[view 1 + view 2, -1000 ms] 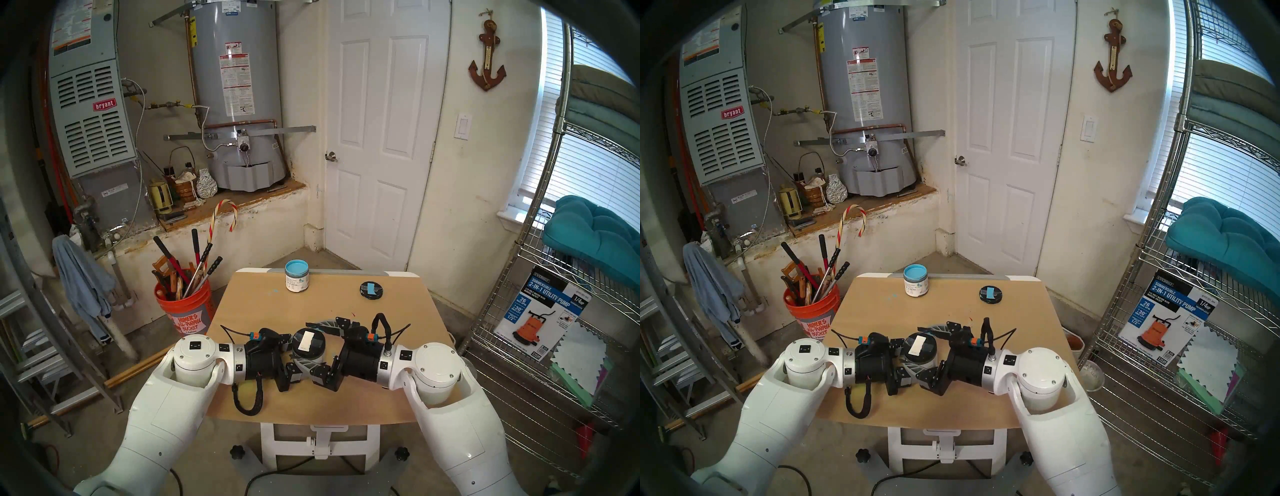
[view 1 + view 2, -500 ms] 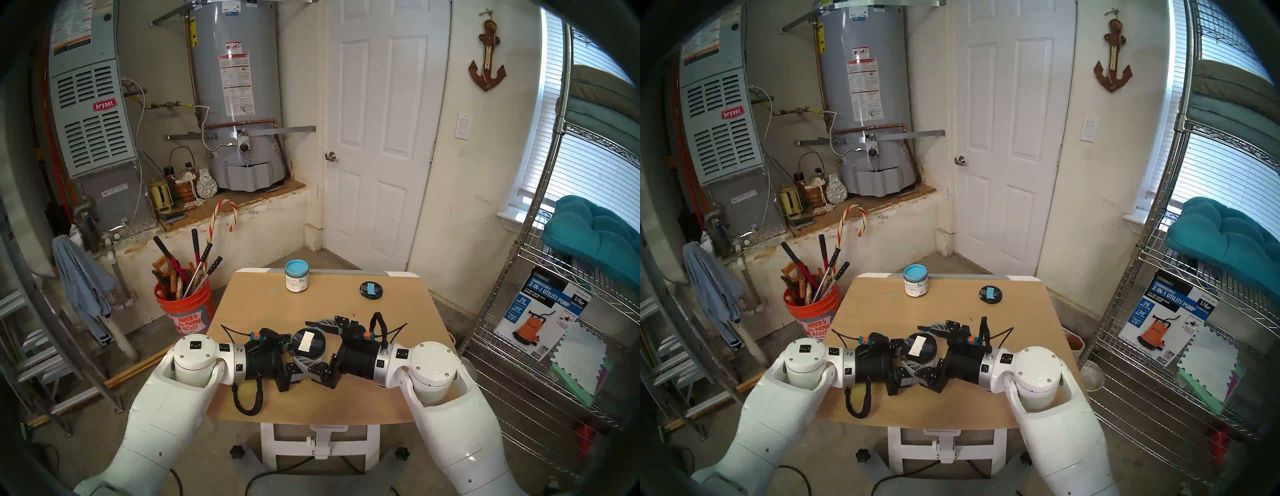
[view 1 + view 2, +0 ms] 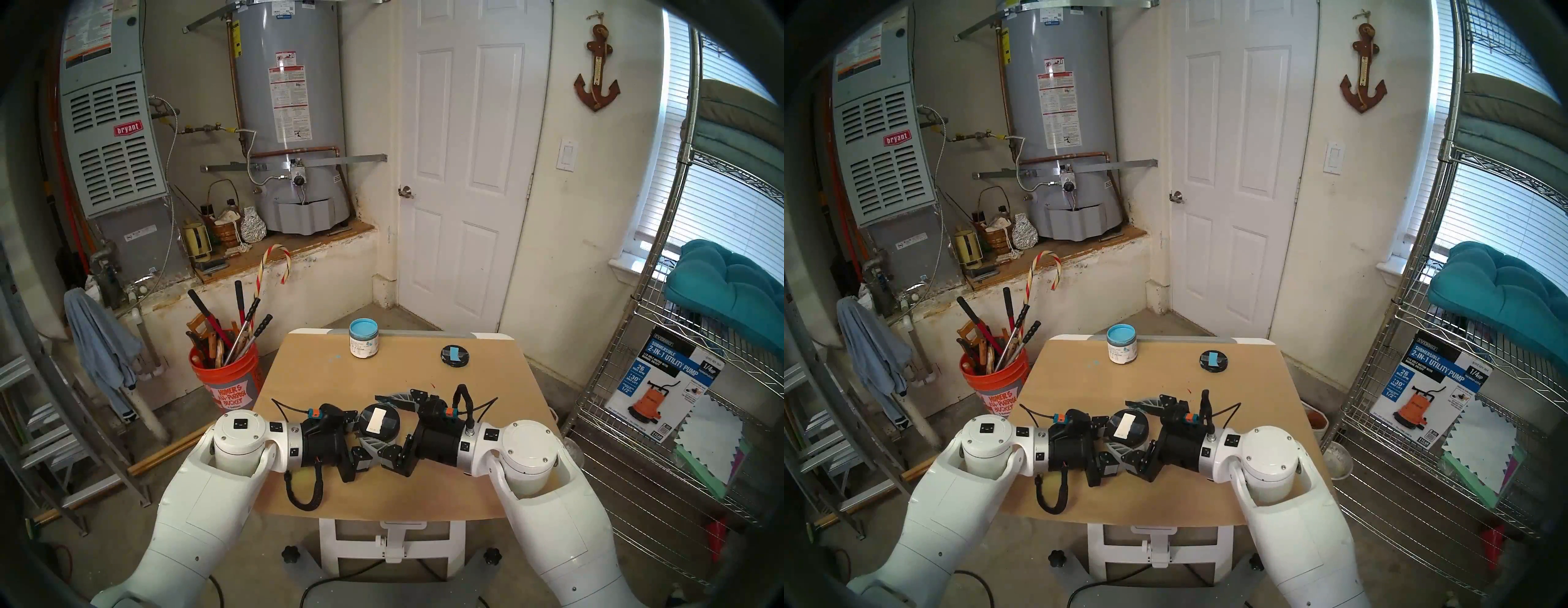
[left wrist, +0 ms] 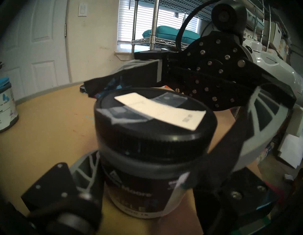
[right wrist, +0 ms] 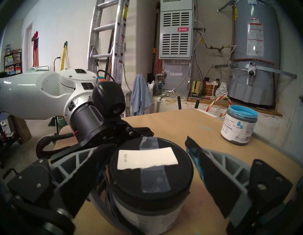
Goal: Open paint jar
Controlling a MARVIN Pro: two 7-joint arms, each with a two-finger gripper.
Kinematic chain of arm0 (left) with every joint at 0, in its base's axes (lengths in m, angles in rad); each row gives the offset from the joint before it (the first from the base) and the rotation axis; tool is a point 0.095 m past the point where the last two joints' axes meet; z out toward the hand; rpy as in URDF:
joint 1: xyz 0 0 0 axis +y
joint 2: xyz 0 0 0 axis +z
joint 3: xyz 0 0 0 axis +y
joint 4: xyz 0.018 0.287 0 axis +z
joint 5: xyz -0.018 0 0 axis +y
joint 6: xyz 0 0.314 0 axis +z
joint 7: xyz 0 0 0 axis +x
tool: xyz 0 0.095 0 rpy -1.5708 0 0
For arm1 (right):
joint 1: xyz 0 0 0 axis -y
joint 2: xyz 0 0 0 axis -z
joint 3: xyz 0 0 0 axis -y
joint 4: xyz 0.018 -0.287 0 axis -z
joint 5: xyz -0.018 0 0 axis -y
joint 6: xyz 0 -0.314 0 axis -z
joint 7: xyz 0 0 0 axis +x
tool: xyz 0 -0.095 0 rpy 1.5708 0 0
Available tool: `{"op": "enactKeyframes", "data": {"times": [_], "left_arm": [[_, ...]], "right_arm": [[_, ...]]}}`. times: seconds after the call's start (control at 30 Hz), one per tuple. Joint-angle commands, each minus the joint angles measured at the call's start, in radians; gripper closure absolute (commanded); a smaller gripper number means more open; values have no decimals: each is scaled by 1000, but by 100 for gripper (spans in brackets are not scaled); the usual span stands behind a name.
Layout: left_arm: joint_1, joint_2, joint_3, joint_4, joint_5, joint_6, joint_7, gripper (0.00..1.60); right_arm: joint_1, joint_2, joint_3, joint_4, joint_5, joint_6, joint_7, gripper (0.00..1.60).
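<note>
The paint jar (image 3: 379, 422) stands on the tan table (image 3: 382, 488), near its front middle, with a black screw lid (image 4: 152, 118) marked by a white tape strip. My left gripper (image 3: 372, 433) is shut on the jar's body below the lid, and its fingers (image 4: 88, 165) press the label. My right gripper (image 3: 382, 424) is open and straddles the lid. In the right wrist view the lid (image 5: 150, 167) sits between the fingers (image 5: 213, 167), with a gap on the far side. The paint inside is hidden.
An open jar of light-blue paint (image 3: 363, 343) stands at the table's far edge, and a black lid with blue tape (image 3: 455, 355) lies at the far right. An orange bucket of tools (image 3: 225, 373) stands left of the table and a wire shelf (image 3: 679, 382) stands to its right.
My right gripper has hardly moved, and its open fingers still reach around the lid. The jar and the left gripper have hardly moved.
</note>
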Motion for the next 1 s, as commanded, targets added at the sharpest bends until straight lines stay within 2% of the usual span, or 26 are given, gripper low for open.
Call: {"op": "enactKeyframes", "data": {"times": [0.0, 0.1, 0.13, 0.27, 0.33, 0.4, 0.43, 0.47, 0.57, 0.6, 0.67, 0.73, 0.77, 0.8, 0.97], "left_arm": [[12, -8, -9, -6, -3, -15, 15, 160], [9, -10, -9, 5, -2, -24, 17, 160], [8, -11, -9, 9, -2, -26, 18, 160], [12, -10, -12, -13, -5, -10, 20, 160], [11, -10, -14, -10, -7, -12, 20, 160], [11, -10, -15, -8, -7, -15, 19, 160], [10, -10, -16, -8, -8, -14, 19, 160], [9, -10, -16, -9, -9, -13, 18, 160], [6, -8, -15, -7, -9, -13, 16, 160], [6, -8, -15, -7, -9, -13, 15, 160], [4, -7, -14, -7, -8, -12, 14, 160], [3, -6, -13, -7, -8, -12, 12, 160], [2, -6, -13, -6, -8, -12, 11, 160], [2, -5, -13, -5, -9, -12, 10, 160], [0, -2, -11, -6, -9, -7, 7, 160]], "right_arm": [[7, -13, 5, -14, 23, 16, 6, 88], [3, -10, 8, -16, 26, 17, 6, 86], [2, -9, 9, -17, 27, 17, 6, 93], [-3, -4, 15, -27, 33, 22, 10, 92], [-3, -3, 16, -29, 34, 23, 13, 99], [-2, -2, 17, -29, 34, 23, 17, 95], [-2, -2, 17, -28, 34, 22, 18, 99], [-2, -2, 18, -28, 34, 22, 20, 112], [-11, 1, 18, -37, 32, 21, 27, 103], [-13, 2, 17, -40, 32, 20, 30, 93], [-17, 2, 18, -42, 31, 19, 31, 99], [-20, 1, 18, -44, 30, 18, 33, 87], [-21, 1, 19, -45, 30, 19, 35, 63], [-23, 1, 20, -46, 30, 19, 35, 0], [-38, -11, 32, -58, 32, 19, 25, 0]]}}
